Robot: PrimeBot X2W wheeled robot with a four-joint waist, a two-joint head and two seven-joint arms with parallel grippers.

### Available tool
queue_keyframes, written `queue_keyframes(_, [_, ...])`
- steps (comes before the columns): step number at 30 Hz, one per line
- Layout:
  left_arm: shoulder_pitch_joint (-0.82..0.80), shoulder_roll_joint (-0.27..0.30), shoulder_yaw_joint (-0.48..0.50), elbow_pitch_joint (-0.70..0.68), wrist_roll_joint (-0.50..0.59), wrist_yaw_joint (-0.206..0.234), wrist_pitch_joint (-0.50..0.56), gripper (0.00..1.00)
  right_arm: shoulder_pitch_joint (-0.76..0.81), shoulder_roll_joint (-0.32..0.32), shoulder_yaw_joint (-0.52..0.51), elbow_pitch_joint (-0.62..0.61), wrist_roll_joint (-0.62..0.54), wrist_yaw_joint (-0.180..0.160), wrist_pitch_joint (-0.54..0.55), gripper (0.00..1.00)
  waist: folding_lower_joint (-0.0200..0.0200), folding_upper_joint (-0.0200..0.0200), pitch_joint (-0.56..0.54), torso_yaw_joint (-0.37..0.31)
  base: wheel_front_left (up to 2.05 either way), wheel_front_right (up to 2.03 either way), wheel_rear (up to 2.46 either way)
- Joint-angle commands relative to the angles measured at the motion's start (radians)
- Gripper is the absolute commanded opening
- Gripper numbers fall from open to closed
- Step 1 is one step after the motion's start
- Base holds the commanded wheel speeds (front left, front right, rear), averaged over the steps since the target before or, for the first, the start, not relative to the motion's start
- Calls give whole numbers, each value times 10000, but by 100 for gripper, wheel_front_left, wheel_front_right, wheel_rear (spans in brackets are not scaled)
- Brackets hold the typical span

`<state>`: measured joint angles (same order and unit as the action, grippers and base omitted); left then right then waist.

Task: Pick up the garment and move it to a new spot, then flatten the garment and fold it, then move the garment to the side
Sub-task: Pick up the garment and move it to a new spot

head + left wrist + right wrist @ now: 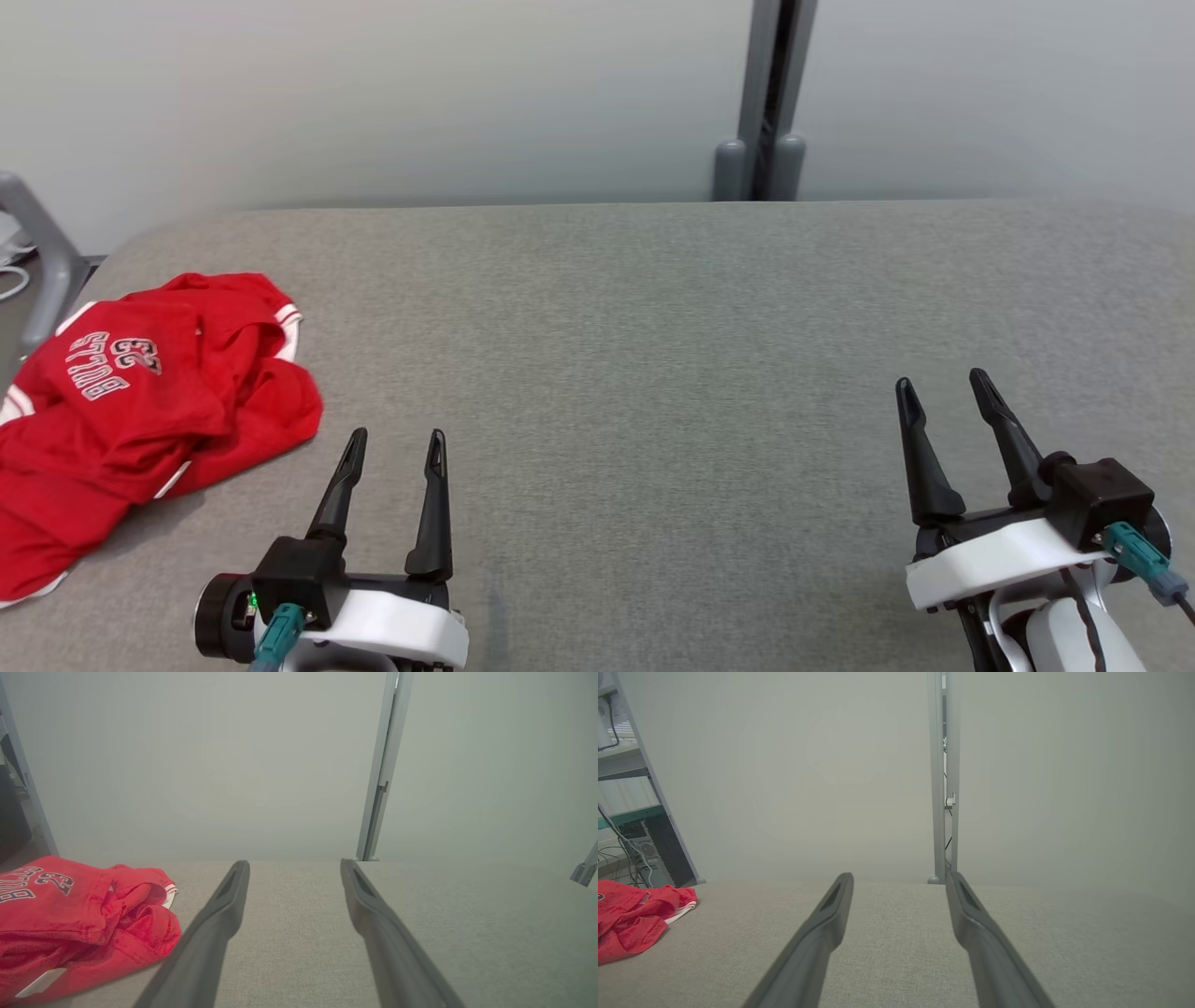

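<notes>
Garment: a red jersey [140,411] with white trim [289,322] and pale lettering [112,359] that includes the number 23, upside down in the head view.
Garment shape: a crumpled heap with overlapping folds and one sleeve or hem turned over on top.
Garment place: at 9 o'clock on the counter [653,373], against its left edge, its near end running out of the head view at 8 o'clock.
Counter: covered in plain grey woven fabric, with a rounded far corner at 10 o'clock.
Left tool: the left tool [397,435] sits at 7 o'clock in the head view, its two dark fingers pointing to 12 o'clock.
Left tool state: released, fingers spread wide, with bare grey fabric between them and nothing held.
Left tool and garment: the jersey lies at 10 o'clock from it, near but apart. In the left wrist view the heap sits at 8 o'clock, just beside the left finger.
Right tool: the right tool [940,378] sits at 4 o'clock in the head view, fingers leaning slightly toward 11 o'clock.
Right tool state: released, fingers parted and empty.
Right tool and garment: well apart. In the right wrist view the jersey is a small red patch at 8 o'clock.
Backdrop: a pale wall [373,93] stands behind the counter, with a grey upright post [770,93] at 1 o'clock.
Left margin: a grey frame bar [42,252] stands at 9 o'clock beyond the counter's edge. The right wrist view shows shelving [626,812] with cables there.
</notes>
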<state>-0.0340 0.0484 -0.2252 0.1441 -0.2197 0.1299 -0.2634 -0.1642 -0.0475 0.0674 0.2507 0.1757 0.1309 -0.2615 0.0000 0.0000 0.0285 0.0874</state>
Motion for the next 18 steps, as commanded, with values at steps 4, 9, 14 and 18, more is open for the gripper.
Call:
queue_keyframes(4, [-5, 35, 177, -18, 59, -25, -22, 100, 97, -59, 234, -107, 69, -1, -53, 100, 0, 0, 49, 742, 0, 0, 0])
queue_keyframes(9, [96, 35, 370, -116, 80, -46, -22, 100, 178, -59, 278, -140, 112, -1, -53, 100, 0, 0, -15, 1375, 0, 0, 0])
queue_keyframes(14, [264, 38, 660, -112, 240, -167, -22, 100, 247, -56, 516, -141, 272, -1, -53, 100, 0, 0, -217, 2426, 0, 0, 0])
queue_keyframes(18, [396, 36, 993, -121, 371, -269, -22, 100, 287, -58, 794, -136, 399, -3, -53, 100, 0, 0, -377, 3004, 0, 0, 0])
